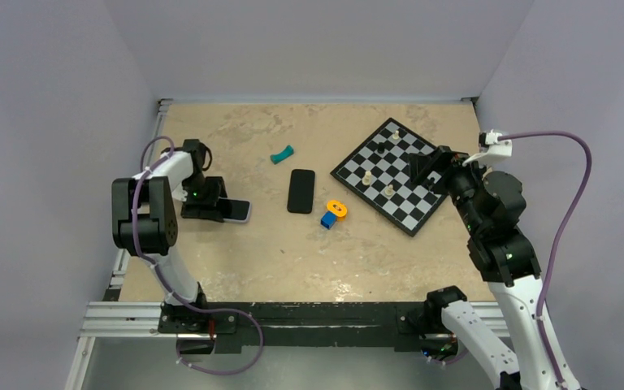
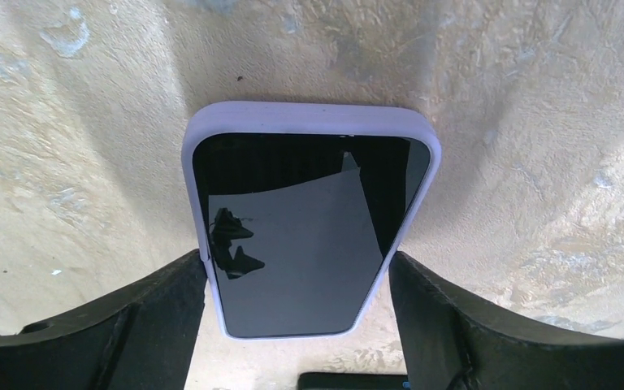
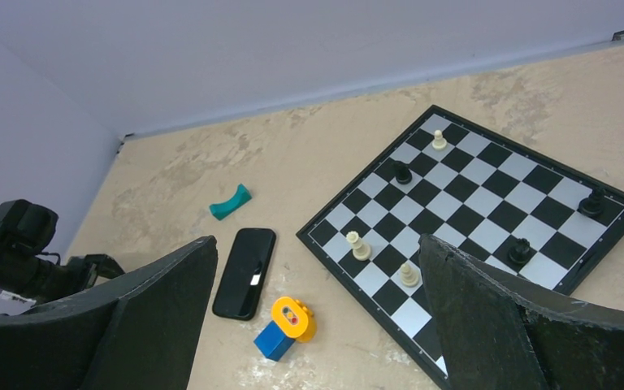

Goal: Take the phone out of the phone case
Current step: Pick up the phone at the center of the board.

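The phone (image 2: 301, 244) lies face up in a lilac case (image 2: 309, 115) at the table's left side, also seen in the top view (image 1: 239, 210). My left gripper (image 1: 211, 207) is low at the table, its two black fingers (image 2: 162, 309) touching the case's long sides near its near end; it (image 2: 296, 264) is shut on the cased phone. My right gripper (image 1: 426, 166) is open and empty, held in the air above the chessboard's near right part, and its fingers frame the right wrist view (image 3: 317, 244).
A bare black phone (image 1: 301, 191) lies mid-table, also in the right wrist view (image 3: 245, 272). A blue-and-yellow toy block (image 1: 333, 213) lies beside it, a teal curved piece (image 1: 282, 153) farther back. A chessboard (image 1: 406, 207) with several pieces sits at the right.
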Robot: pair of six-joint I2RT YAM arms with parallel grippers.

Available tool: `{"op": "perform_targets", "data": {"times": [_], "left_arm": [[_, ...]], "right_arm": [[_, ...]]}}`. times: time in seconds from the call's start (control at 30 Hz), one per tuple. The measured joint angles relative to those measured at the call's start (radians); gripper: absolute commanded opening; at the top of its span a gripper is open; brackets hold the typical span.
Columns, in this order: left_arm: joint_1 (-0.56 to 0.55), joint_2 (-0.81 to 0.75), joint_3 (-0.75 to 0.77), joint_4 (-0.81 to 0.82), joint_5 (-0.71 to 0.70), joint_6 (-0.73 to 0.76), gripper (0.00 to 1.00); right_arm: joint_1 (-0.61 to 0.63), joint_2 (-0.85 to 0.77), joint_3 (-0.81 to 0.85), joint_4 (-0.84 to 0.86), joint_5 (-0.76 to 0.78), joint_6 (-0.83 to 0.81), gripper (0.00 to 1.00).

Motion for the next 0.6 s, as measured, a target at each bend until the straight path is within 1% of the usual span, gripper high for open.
{"op": "perform_targets", "data": {"times": [0.13,0.23,0.5,0.6], "left_arm": [[0.0,0.044,0.056,-0.061,0.004,0.004,0.92],[-0.001,0.053,0.06,-0.076,0.01,0.008,0.95],[-0.001,0.053,0.058,-0.084,0.018,0.008,0.96],[-0.005,0.044,0.035,-0.06,0.02,0.008,0.96]], "right_arm": [[0.0,0.002,0.0,0.0,-0.002,0.003,0.98],[0.0,0.002,0.0,0.0,-0.003,0.006,0.98],[0.0,0.001,0.0,0.0,-0.002,0.009,0.98],[0.0,-0.005,0.0,0.0,-0.002,0.01,0.98]]}}
